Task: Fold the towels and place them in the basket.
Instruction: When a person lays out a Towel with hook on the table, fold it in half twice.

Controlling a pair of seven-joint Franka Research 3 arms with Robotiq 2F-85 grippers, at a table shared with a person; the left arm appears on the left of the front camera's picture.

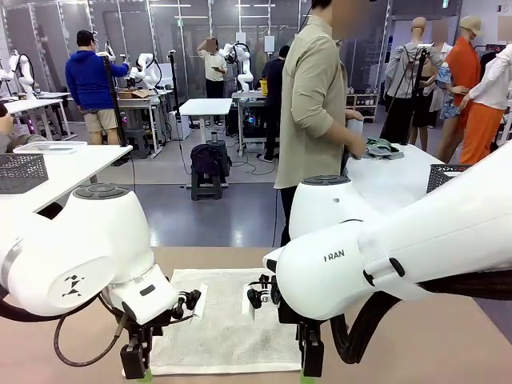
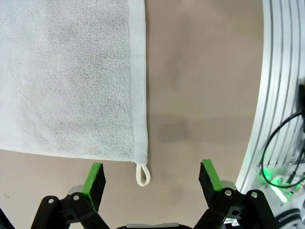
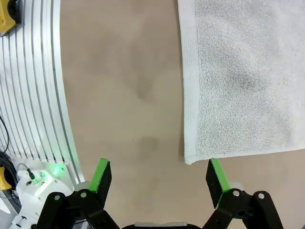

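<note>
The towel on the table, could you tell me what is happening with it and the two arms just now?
An off-white towel lies spread flat on the table, not yet folded. Both grippers are open and hold nothing: the left gripper hangs over the near corner with the small loop, the right gripper over the other near corner. The person stands beyond the far side, turned toward another table.

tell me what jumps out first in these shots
An off-white rectangular terry-cloth towel lies flat on the brown table, low in the front view. The left gripper hangs open over its corner with the small loop; the right gripper hangs open over the other near corner.
</note>
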